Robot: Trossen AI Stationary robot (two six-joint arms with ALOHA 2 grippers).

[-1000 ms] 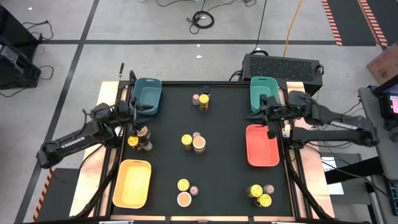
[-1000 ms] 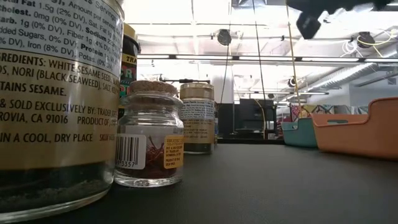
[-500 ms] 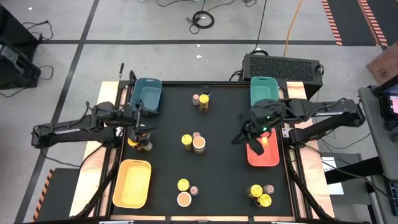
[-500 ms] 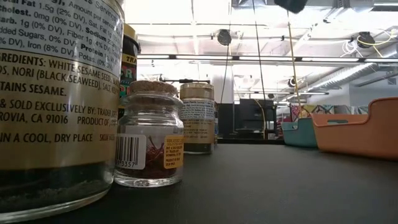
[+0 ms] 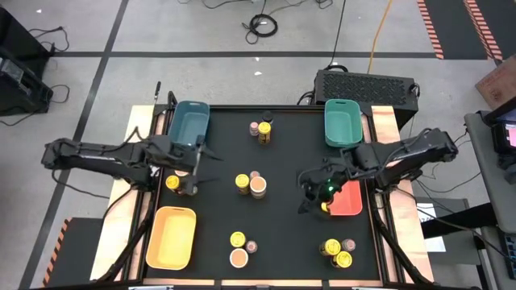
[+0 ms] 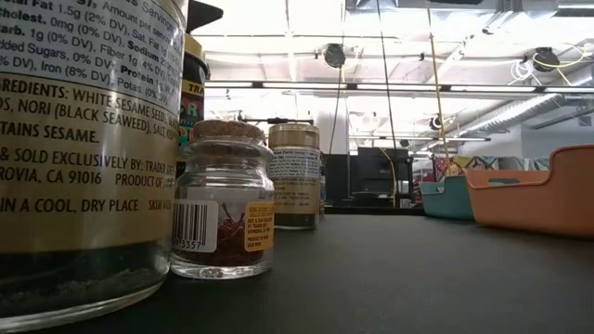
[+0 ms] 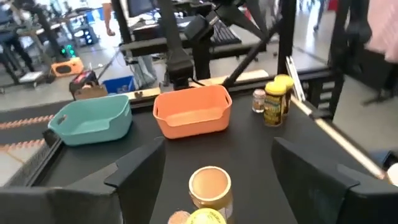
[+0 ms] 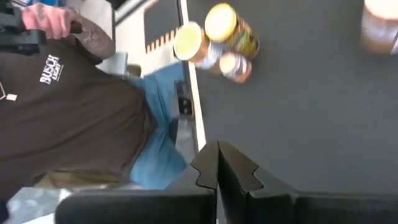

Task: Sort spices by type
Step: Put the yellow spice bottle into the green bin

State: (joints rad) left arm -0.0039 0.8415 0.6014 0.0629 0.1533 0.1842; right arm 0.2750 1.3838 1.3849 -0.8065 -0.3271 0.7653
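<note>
The spices stand in small groups on the black table: one at the far middle [image 5: 260, 129], one at the centre [image 5: 250, 184], one at the left [image 5: 181, 184], one at the near middle [image 5: 240, 248] and one at the near right [image 5: 337, 251]. My left gripper [image 5: 207, 163] hovers open just right of the left group, pointing at the centre group; a tan-lidded jar [image 7: 210, 186] shows ahead between its fingers. My right gripper [image 5: 308, 192] is shut, held above the table left of the orange tray [image 5: 348, 201], holding nothing.
A dark teal tray [image 5: 191, 125] sits at the far left, a teal tray [image 5: 342, 122] at the far right and a yellow tray [image 5: 171, 235] at the near left. A person in a brown shirt [image 8: 74, 118] stands beyond the table's edge.
My left gripper has swung from the table's left edge toward the centre, over the left group of jars. My right gripper has swung from beside the teal tray toward the near edge and the table's middle, tipping downward. No jar has moved.
</note>
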